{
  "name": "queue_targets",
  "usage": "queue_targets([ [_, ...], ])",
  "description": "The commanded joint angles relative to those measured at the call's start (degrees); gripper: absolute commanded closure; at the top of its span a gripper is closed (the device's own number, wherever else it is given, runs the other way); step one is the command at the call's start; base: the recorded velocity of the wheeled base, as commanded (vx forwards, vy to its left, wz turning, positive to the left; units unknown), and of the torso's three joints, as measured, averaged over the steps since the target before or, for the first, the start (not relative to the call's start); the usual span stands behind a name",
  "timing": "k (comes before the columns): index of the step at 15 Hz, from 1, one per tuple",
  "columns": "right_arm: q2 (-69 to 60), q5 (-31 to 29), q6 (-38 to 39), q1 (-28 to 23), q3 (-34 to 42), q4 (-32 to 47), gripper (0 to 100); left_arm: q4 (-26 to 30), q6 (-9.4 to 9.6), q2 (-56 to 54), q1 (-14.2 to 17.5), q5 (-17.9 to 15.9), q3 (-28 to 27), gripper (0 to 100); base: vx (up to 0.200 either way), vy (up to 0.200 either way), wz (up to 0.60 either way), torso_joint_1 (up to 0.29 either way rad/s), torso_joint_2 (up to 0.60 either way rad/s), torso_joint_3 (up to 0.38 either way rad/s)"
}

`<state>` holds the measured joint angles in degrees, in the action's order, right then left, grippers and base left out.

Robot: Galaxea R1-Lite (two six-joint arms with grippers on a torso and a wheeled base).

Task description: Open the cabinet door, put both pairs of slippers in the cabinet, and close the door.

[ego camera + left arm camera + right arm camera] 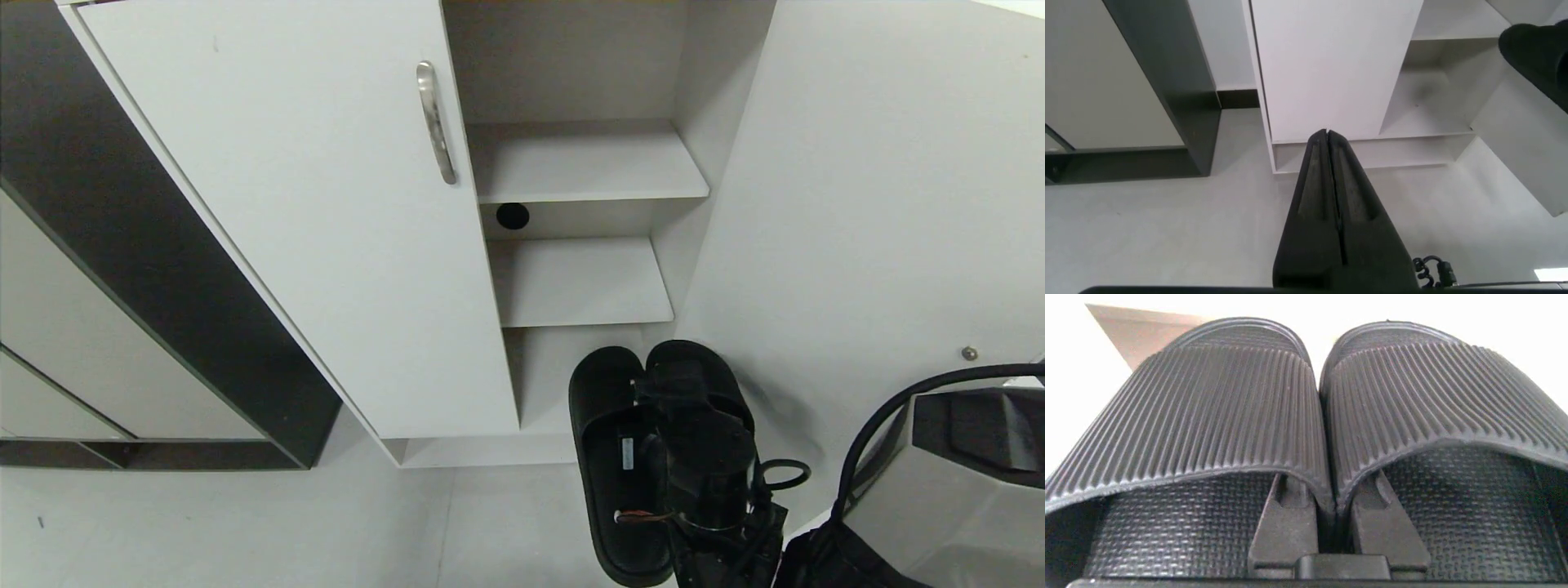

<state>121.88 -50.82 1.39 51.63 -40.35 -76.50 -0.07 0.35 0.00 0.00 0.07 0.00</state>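
Now the right gripper (1329,508) pinches the black slippers (606,392) by their adjoining straps, before the cabinet (581,167) (door (857,204) already open); their long axis, toes first, points into its lowest bay (563,376).

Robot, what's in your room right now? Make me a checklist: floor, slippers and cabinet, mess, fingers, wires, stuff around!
Surface: pale grey floor.
Job's things: cabinet, right side open, shelves showing; black slippers held before its lowest compartment.
Clutter: nothing seen.
Grippers: right gripper shut on the slippers, fingers under both straps; left gripper shut, holding nothing.
Cables: black cable arcing beside the right arm.
Surroundings: closed door with metal handle; dark panel left of the cabinet.
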Motion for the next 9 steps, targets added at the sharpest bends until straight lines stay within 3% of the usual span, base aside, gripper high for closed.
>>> queue_targets([
  [1, -1.65, -0.07, 0.1, -0.3, 1.94, -0.06, 100, -0.01, 0.0, 0.09, 0.0, 0.01, 0.0, 100, 0.0, 0.0, 0.0, 0.0, 0.0, 0.0],
  [9, -3.23, -0.07, 0.28, -1.09, 4.84, -0.85, 100, -0.01, 0.0, 0.09, 0.0, 0.01, 0.0, 100, 0.0, 0.0, 0.0, 0.0, 0.0, 0.0],
])
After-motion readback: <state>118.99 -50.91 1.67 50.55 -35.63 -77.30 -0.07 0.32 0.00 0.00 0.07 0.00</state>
